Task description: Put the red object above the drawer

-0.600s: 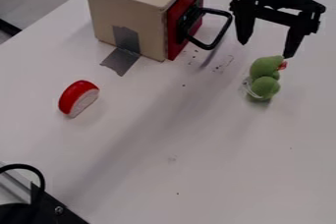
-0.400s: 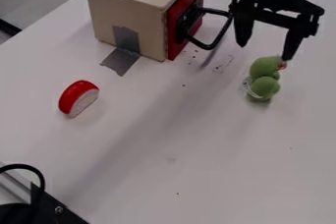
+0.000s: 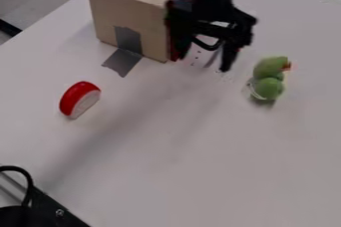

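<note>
My gripper (image 3: 203, 63) stands wide open, grasping nothing; drawer (image 3: 126, 17) near it, red object (image 3: 75, 95) well apart.

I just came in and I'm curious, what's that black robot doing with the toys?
The robot's gripper isn't holding any toy right now. It is open, in front of the wooden drawer box. The red toy with a whitish flat side is what should go above the drawer, but it lies on the white table, away from the gripper. The green toy sits on the table too, on the picture's right side.
</note>
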`<state>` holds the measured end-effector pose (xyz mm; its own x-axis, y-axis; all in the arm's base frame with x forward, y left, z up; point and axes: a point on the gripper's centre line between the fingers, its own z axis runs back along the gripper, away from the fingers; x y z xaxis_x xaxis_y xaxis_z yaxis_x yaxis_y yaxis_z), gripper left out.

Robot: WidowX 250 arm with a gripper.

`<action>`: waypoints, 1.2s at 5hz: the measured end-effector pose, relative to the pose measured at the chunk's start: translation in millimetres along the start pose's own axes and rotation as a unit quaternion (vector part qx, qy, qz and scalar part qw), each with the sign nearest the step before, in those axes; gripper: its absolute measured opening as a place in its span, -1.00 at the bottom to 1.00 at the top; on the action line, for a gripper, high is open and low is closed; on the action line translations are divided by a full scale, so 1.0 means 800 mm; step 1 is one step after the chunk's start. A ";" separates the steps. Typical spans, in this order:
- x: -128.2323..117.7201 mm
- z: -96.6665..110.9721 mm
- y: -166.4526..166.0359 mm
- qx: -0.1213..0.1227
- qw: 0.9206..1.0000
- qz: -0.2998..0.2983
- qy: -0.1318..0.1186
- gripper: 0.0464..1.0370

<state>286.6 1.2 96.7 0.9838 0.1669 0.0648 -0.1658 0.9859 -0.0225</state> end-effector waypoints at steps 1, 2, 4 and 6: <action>-0.029 -0.002 0.057 0.027 1.000 0.002 0.014 0.93; -0.056 -0.007 0.110 0.037 0.999 -0.017 0.021 0.93; -0.077 -0.030 0.166 0.041 0.997 -0.065 0.031 0.93; -0.079 -0.061 0.195 0.044 0.994 -0.089 0.036 0.93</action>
<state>201.6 143.9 40.5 0.9999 -0.0079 -0.0115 0.0087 0.9975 0.0705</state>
